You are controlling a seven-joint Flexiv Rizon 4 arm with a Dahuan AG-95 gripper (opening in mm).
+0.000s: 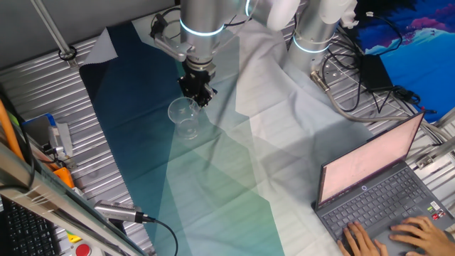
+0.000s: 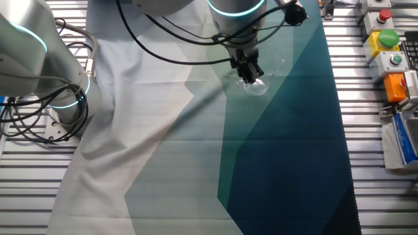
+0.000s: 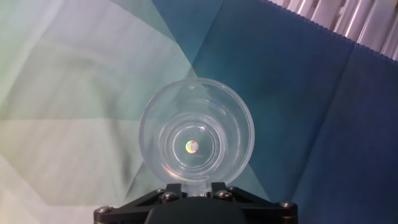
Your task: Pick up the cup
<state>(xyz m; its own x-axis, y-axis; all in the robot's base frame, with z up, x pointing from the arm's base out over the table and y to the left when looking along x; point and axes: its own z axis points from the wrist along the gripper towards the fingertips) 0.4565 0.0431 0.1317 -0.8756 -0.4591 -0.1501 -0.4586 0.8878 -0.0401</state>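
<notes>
Upright, the clear round-rimmed cup [image 3: 196, 147] is pinched at its rim.

Open cloth [image 1: 213, 185] surrounds the cup [image 1: 185, 117] on every side; only the pincer [image 1: 200, 96] crowds its rim, while a laptop [image 1: 377, 188] sits well apart.

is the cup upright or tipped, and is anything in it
Upright and empty: the hand view looks straight down through the cup's round rim to its bare clear bottom.
</notes>
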